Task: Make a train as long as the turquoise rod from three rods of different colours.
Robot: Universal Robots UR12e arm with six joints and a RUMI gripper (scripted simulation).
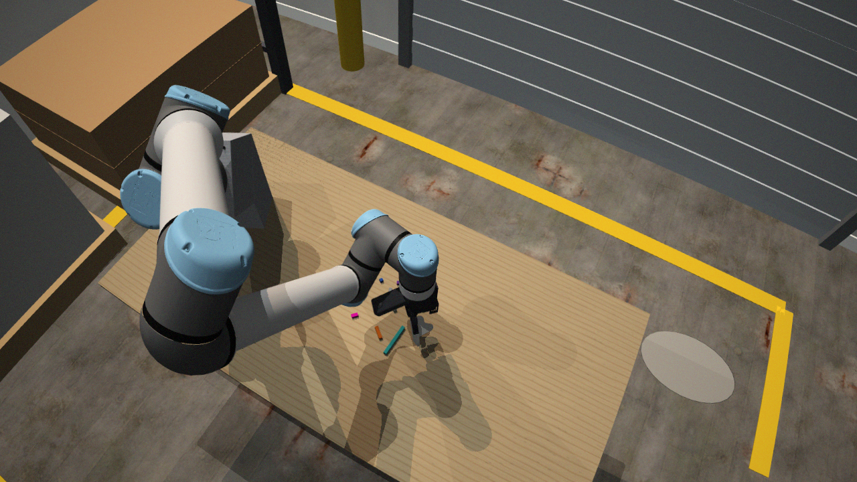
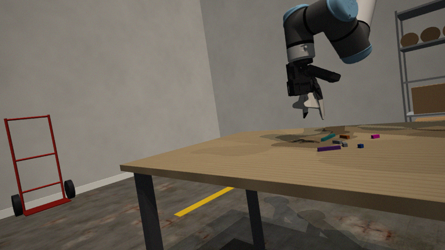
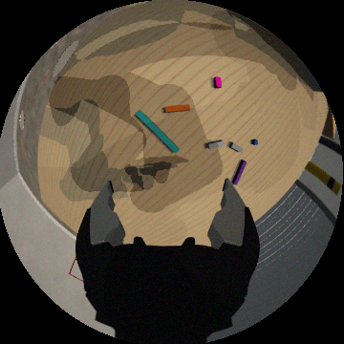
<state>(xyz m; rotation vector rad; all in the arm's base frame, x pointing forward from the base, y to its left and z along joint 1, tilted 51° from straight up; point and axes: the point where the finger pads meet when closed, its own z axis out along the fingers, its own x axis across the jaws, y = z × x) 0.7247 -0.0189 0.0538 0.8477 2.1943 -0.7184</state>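
Observation:
My gripper (image 3: 167,181) (image 2: 314,116) is open and empty, high above the table. The turquoise rod (image 1: 394,340) (image 2: 328,137) (image 3: 157,131) lies flat, slanted, ahead of the fingers in the wrist view. The orange rod (image 1: 378,333) (image 2: 344,136) (image 3: 177,108) lies near it. The magenta rod (image 1: 354,315) (image 2: 375,136) (image 3: 218,82) lies apart. Two grey rods, one (image 3: 215,144) (image 2: 337,141) and another (image 3: 235,147) (image 2: 344,144), lie close together, not in line. The blue rod (image 1: 381,280) (image 2: 360,145) (image 3: 254,141) and the purple rod (image 2: 328,148) (image 3: 239,172) lie beside them. The arm partly hides the grey and purple rods in the top view.
The rods share one wooden table (image 1: 527,383) (image 2: 221,161). The arm's grey mount (image 1: 245,179) stands at the table's far left in the top view. Stacked boxes (image 1: 137,59) stand beyond it. A red hand truck (image 2: 36,156) and a shelf (image 2: 439,41) are away from the table.

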